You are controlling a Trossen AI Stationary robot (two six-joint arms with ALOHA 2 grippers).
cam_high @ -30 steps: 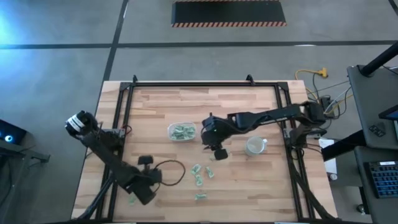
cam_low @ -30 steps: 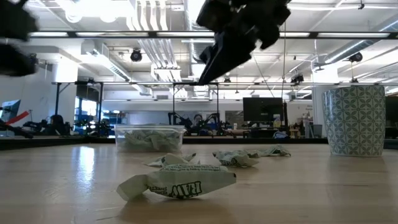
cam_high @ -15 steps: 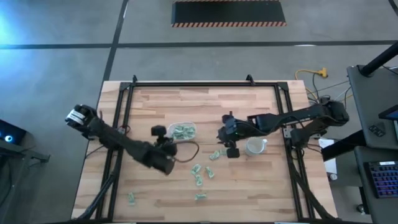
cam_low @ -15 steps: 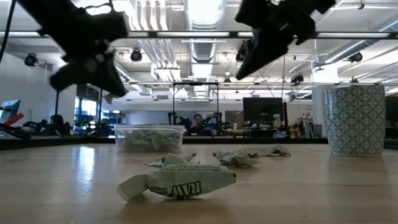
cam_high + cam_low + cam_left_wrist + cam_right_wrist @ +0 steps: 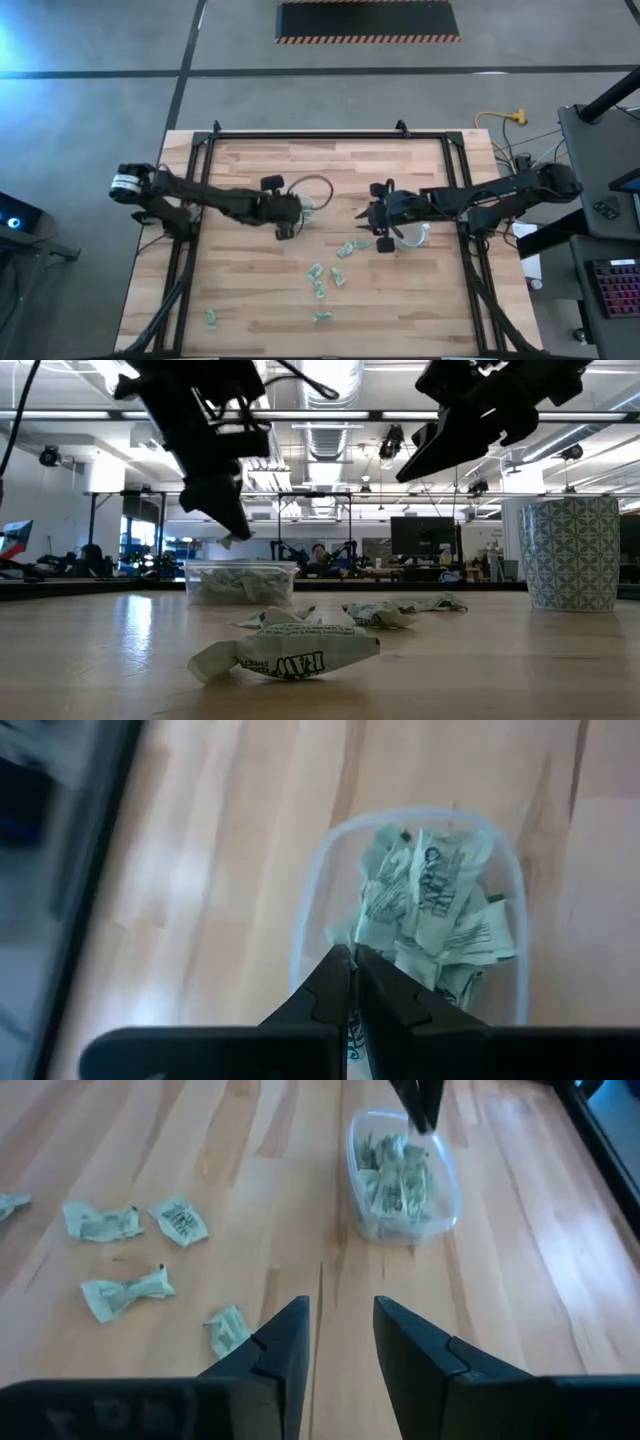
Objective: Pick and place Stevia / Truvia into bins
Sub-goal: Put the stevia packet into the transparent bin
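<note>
1. While the left gripper hangs at the near-left edge of the clear rectangular tub in the high view, the step in hand reads as a drop: the sound way is to centre over the tub before parting the fingers, so the packet falls inside the wall. The right gripper sits just left of the patterned cup, with loose Stevia packets scattered nearer on the wooden table and one stray packet at the near-left corner. Only this view shows that stray and the full spread.

2. From table height, the left gripper is seen well above the tub, a pale scrap of paper showing at its tip. A crumpled packet lies closest to the camera, and the cup stands far right. Height above the tub shows only here.

3. Through the left wrist camera, the fingers are pressed together on a thin green packet edge, directly over the tub already heaped with packets. This alone confirms the grip and the fill.

4. Past the right wrist camera, the right gripper stands apart and empty, facing several packets on the wood; a good next pick would be the nearest one.
</note>
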